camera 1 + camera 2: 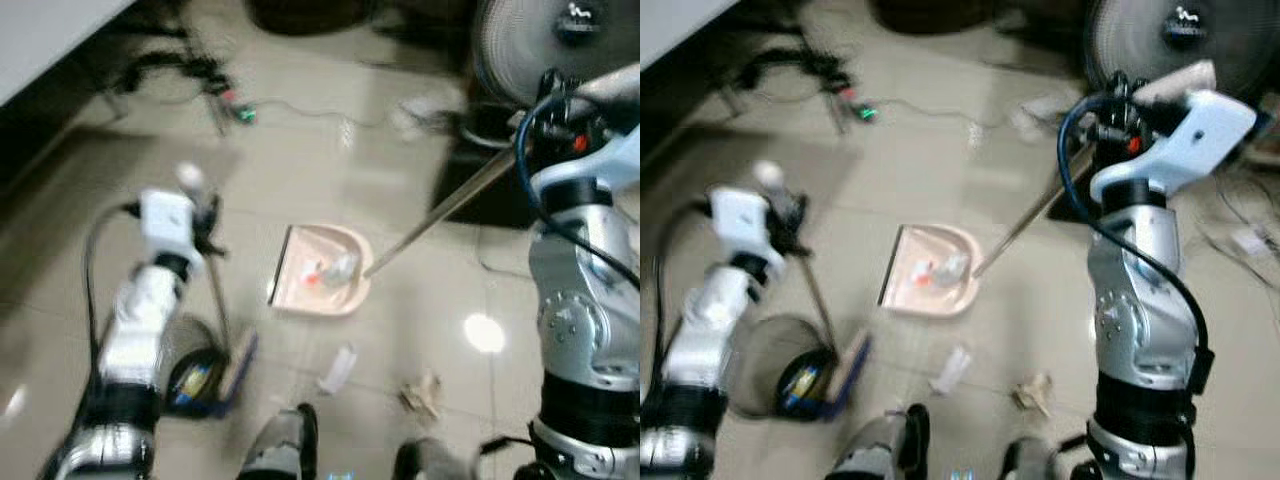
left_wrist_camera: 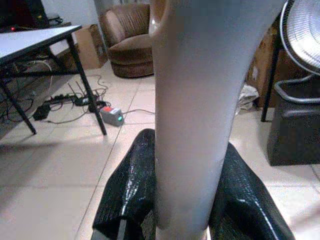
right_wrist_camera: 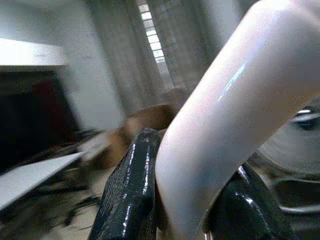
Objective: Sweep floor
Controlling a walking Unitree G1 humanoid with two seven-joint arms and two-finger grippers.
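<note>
I stood over the pink dustpan (image 1: 322, 272), which was held up off the tiled floor (image 1: 300, 170) with a few scraps of litter (image 1: 335, 268) inside it. My right jaws (image 3: 192, 200) were closed around the pale upper end of the dustpan handle (image 1: 445, 208), a long rod slanting up from the pan's rim toward my right arm. My left jaws (image 2: 187, 200) gripped the pale broom handle (image 2: 195, 100); the thin shaft ran down to the broom head (image 1: 238, 365), which rested on the floor near the dustpan, on my left side of it. Just beside the broom head stood a dark round bin (image 1: 190, 365). Between the dustpan and my feet lay a white scrap (image 1: 338, 368) and a crumpled tan scrap (image 1: 422, 395). Beyond the dustpan, a power strip (image 1: 235, 110) and cables lay on the floor, with a standing fan (image 1: 540, 45) further off.
</note>
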